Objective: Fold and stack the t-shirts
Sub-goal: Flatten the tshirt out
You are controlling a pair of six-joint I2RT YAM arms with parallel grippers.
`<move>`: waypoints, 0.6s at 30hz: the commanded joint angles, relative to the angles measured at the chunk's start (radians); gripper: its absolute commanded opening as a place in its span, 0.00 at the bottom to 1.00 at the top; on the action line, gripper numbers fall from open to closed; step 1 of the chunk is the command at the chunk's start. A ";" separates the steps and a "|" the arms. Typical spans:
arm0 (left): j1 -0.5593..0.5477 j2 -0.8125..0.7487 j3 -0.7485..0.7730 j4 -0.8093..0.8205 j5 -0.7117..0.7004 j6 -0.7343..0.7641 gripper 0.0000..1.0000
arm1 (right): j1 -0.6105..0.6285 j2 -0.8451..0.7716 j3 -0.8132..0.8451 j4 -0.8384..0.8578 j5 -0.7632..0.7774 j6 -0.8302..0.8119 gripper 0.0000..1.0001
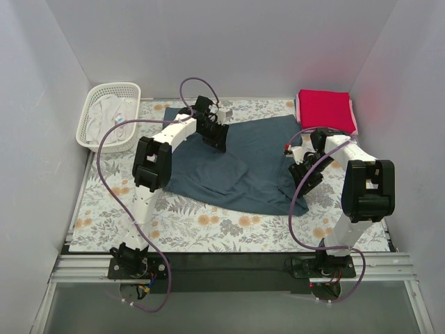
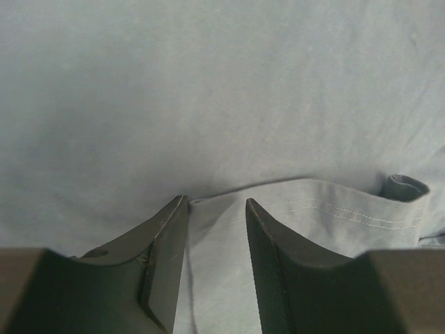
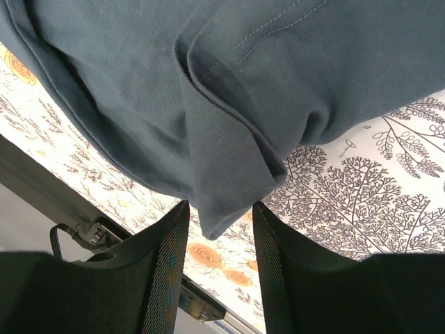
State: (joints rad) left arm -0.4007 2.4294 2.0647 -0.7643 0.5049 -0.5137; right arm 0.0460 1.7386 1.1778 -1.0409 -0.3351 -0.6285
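Observation:
The dark slate blue t-shirt (image 1: 250, 163) lies spread and partly folded on the floral cloth (image 1: 208, 223). My left gripper (image 1: 214, 137) is low over its back left part. Its jaws stand apart with a stitched hem fold of the blue shirt (image 2: 313, 209) lying between and beyond my left gripper (image 2: 215, 202). My right gripper (image 1: 304, 179) is at the shirt's right edge, open. A corner of the blue shirt (image 3: 229, 174) hangs at the tips of my right gripper (image 3: 221, 205). The crimson red t-shirt (image 1: 325, 110) lies folded at the back right on the pale pink one (image 1: 355, 124).
A white lattice basket (image 1: 109, 115) with pale cloth inside stands at the back left. White walls close in the left, right and back. The black table edge rail (image 1: 222, 268) runs along the front, also seen in the right wrist view (image 3: 83, 216).

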 commanded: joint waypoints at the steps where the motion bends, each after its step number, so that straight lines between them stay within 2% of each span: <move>1: -0.015 -0.024 0.029 -0.013 0.006 0.001 0.37 | -0.005 -0.004 0.006 -0.005 0.005 -0.005 0.48; 4: -0.017 -0.032 0.026 -0.017 0.007 0.003 0.34 | -0.006 -0.001 0.009 -0.004 0.004 -0.007 0.48; 9: -0.018 -0.047 0.017 -0.021 0.011 0.006 0.22 | -0.012 -0.001 0.014 -0.004 0.005 -0.005 0.46; 12: -0.018 -0.067 0.008 -0.029 0.009 0.009 0.10 | -0.020 -0.005 0.020 -0.005 0.008 -0.007 0.44; 13: -0.018 -0.087 -0.003 -0.029 0.009 0.012 0.02 | -0.021 -0.007 0.022 -0.004 0.010 -0.007 0.43; 18: -0.018 -0.179 -0.083 -0.040 0.007 0.038 0.00 | -0.035 -0.016 0.029 -0.005 0.015 -0.008 0.39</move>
State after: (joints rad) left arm -0.4152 2.3947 2.0178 -0.7853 0.5049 -0.5007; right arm 0.0196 1.7386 1.1778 -1.0412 -0.3229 -0.6292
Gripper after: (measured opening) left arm 0.010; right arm 0.402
